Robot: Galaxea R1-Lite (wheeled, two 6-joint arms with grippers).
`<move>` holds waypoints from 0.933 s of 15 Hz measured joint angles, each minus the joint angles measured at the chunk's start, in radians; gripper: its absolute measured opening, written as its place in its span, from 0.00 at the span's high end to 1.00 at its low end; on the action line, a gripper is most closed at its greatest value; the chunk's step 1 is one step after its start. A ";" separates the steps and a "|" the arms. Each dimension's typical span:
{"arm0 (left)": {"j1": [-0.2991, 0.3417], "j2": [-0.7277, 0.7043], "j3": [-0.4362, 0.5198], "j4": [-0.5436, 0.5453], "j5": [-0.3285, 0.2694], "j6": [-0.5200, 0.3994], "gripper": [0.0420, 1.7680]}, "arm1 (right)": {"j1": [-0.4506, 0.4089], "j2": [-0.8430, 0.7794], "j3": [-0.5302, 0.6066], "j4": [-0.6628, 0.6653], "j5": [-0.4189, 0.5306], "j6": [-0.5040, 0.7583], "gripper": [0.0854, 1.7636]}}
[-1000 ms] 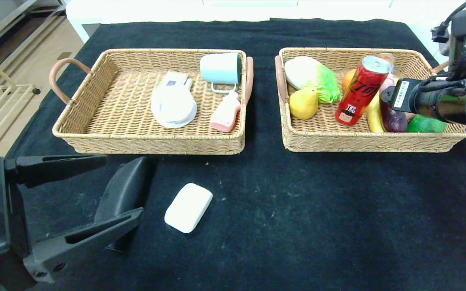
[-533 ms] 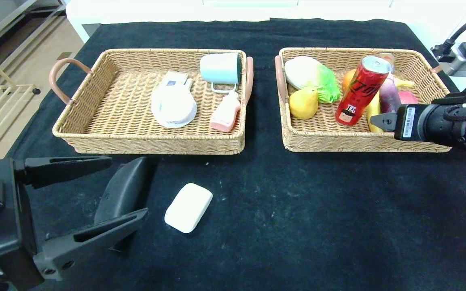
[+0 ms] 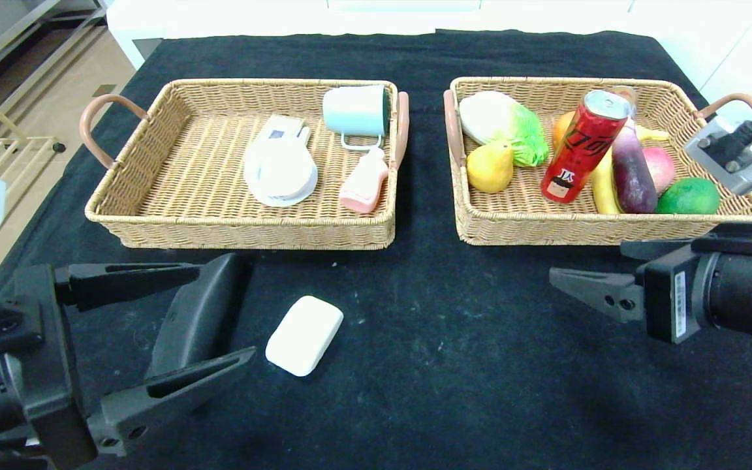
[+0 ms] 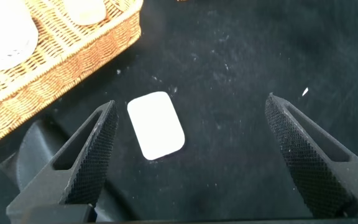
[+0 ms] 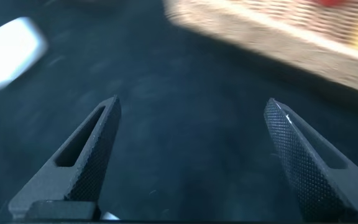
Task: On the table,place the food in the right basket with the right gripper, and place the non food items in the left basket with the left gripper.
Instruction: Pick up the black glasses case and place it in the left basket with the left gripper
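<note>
table point(image 3: 454, 365): its black cloth is carrying both baskets at the far side and only two loose things at the near left — everything else is sitting in wicker.
right basket point(image 3: 585, 228): it is holding all the food in view — red can point(image 3: 583, 147) leaning on the banana point(image 3: 604, 186), eggplant point(image 3: 632, 171), peach point(image 3: 660, 166), plus a pear, a cabbage and a green fruit; by the look of it the food half is finished.
left basket point(image 3: 245, 232): it is holding a white dish, a mint cup and a pink bottle; the two remaining non-food items are not yet in it.
left gripper point(image 3: 173, 333): it is hovering low at the near left with fingers spread wide, grasping nothing, straddling the black case in the head view.
right gripper point(image 3: 585, 274): it is hanging over bare cloth in front of the right basket, fingers wide apart and empty.
black case point(image 3: 196, 313): it is lying on the cloth just below the left basket's front wall.
white bar point(image 3: 304, 335): it is lying just beside the case, toward the table's middle — likely the last pieces of work.
</note>
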 joint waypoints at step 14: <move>-0.060 0.017 -0.049 0.027 0.054 -0.004 0.03 | -0.025 -0.085 0.414 -0.415 0.398 -0.226 0.04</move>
